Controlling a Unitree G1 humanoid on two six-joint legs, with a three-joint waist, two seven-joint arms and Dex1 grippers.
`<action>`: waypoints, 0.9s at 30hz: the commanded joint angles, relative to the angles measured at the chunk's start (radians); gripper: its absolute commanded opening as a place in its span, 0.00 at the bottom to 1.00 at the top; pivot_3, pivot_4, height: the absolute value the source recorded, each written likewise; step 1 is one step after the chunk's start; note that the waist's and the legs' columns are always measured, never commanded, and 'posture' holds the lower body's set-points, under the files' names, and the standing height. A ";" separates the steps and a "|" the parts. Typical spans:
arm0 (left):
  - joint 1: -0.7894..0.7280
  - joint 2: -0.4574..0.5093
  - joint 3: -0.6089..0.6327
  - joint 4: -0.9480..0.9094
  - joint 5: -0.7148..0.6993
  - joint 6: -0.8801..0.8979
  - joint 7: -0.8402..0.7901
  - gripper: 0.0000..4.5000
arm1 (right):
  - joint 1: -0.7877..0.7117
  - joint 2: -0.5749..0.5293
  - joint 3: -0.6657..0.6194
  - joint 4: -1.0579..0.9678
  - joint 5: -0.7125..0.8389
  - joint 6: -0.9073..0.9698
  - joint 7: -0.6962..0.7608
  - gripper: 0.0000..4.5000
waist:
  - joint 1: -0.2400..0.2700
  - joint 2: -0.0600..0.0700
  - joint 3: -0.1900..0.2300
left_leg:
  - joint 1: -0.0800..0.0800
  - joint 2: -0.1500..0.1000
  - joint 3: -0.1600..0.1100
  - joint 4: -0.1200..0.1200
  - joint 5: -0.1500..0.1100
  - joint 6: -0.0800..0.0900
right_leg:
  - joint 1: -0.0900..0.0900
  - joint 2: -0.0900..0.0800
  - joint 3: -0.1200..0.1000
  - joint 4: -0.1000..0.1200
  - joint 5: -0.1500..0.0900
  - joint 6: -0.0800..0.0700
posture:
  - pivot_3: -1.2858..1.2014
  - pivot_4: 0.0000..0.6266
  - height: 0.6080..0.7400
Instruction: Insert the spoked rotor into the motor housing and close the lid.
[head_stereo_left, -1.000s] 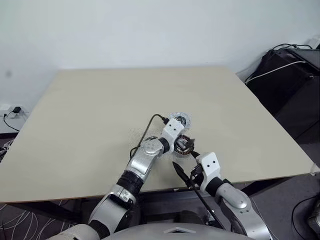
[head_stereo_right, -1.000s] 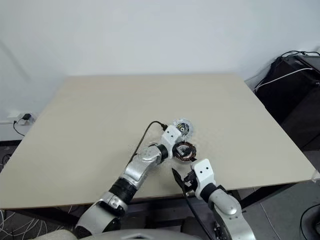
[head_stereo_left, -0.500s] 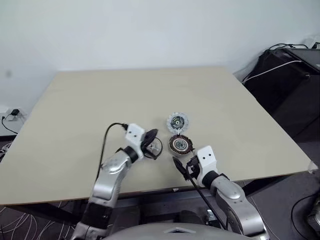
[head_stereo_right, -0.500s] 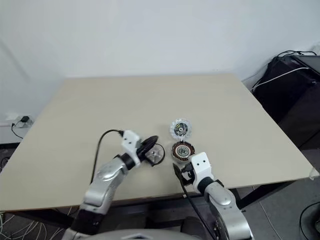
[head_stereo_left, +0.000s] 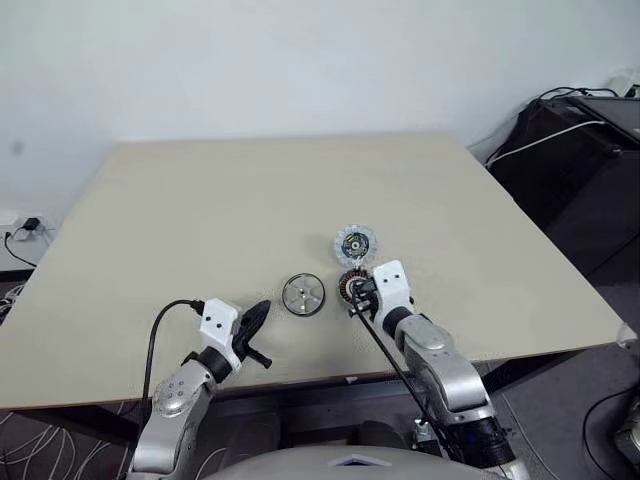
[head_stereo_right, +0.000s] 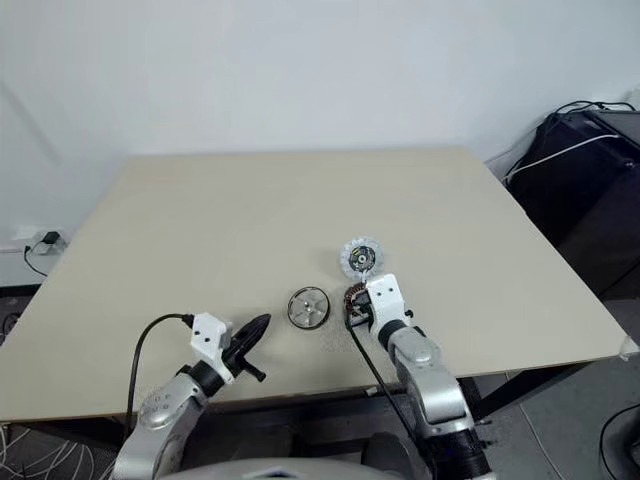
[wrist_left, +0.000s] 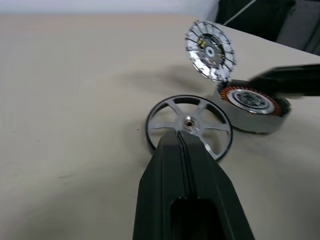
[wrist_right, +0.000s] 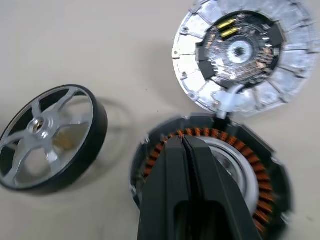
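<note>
Here is the beige wooden table (head_stereo_left: 200, 220), and near its front edge lie three round parts in a tight cluster. The landmark is the motor housing (wrist_right: 240, 175), a dark ring packed with reddish copper windings round a silvery centre, lying flat on the tabletop. Just behind it, touching its far rim and joined by a small white link, stands the lid (wrist_right: 242, 55), a pale silvery disc with a scalloped finned edge and a dark centre, tipped open and facing up. To the robot's left of the housing, a little apart from it, lies the spoked rotor (head_stereo_left: 302, 295), a small disc with a dark rim and silvery spokes round a central hub, flat on the table and untouched.

The right gripper (wrist_right: 183, 142) hovers right over the housing's near rim, its two black fingers pressed tight together with nothing between them. The left gripper (wrist_left: 179, 137) sits well to the left of the housing, on the near side of the rotor, pointing toward that rotor; its black fingers are closed flat against each other too, holding nothing. A black cable (head_stereo_left: 160, 325) loops from the left wrist.
</note>
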 joint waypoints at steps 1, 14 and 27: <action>-0.003 0.016 -0.026 -0.056 -0.017 -0.020 -0.032 0.00 | -0.070 0.030 0.008 0.044 -0.023 0.012 -0.033 0.01 | 0.000 0.000 0.000 | 0.000 0.000 0.000 0.000 0.000 0.000 | 0.000 0.000 0.000 0.000 0.000 0.000 | 0.52 0.00 1.00; -0.011 0.030 -0.045 -0.050 -0.028 -0.014 -0.053 0.00 | -0.105 0.073 -0.011 0.112 -0.044 0.038 -0.081 0.01 | -0.014 0.002 0.001 | 0.000 0.000 0.001 -0.001 0.001 -0.001 | -0.001 0.001 0.000 0.000 0.000 0.000 | 0.52 0.00 1.00; -0.033 0.038 -0.060 -0.039 -0.033 0.010 -0.062 0.00 | -0.025 0.044 -0.032 0.040 -0.031 0.059 -0.075 0.01 | -0.022 0.002 0.000 | 0.001 0.000 0.001 -0.002 0.001 -0.001 | 0.000 0.001 0.000 0.000 0.000 0.000 | 0.52 0.00 1.00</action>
